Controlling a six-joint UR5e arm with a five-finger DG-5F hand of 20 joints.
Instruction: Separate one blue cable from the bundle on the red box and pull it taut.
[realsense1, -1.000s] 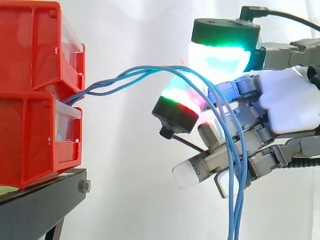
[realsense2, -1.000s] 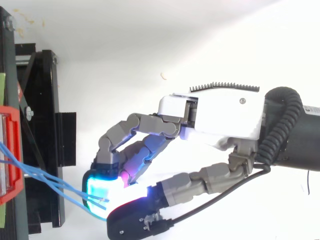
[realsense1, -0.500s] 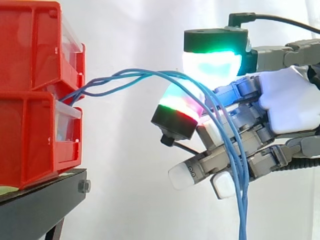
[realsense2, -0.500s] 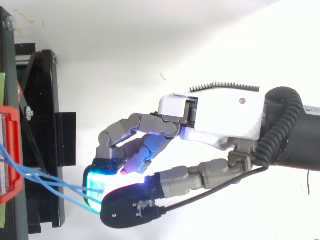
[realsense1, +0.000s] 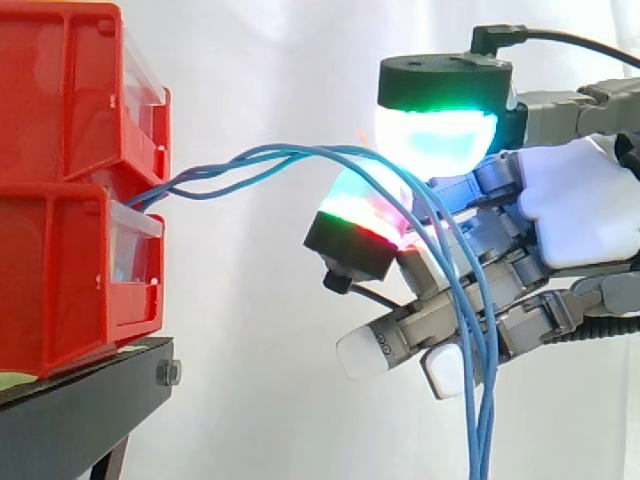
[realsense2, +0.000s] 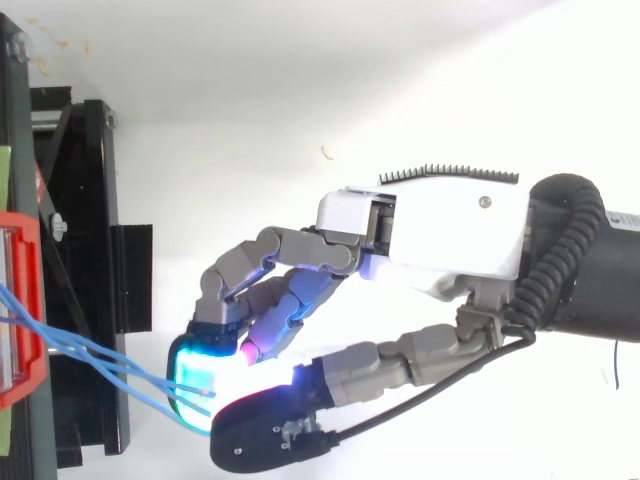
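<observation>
Two red bins are sitting stacked at the black stand's edge. Several blue cables, too twisted to count, are running from between the bins, arching across to the hand, whose curled fingers are pinching them between glowing pads while the rest are hanging down.

Bright even light, white curtain nearly blown out, glare at the top view's lower right, faint shadows

Blue cables — between curled fingers
</observation>
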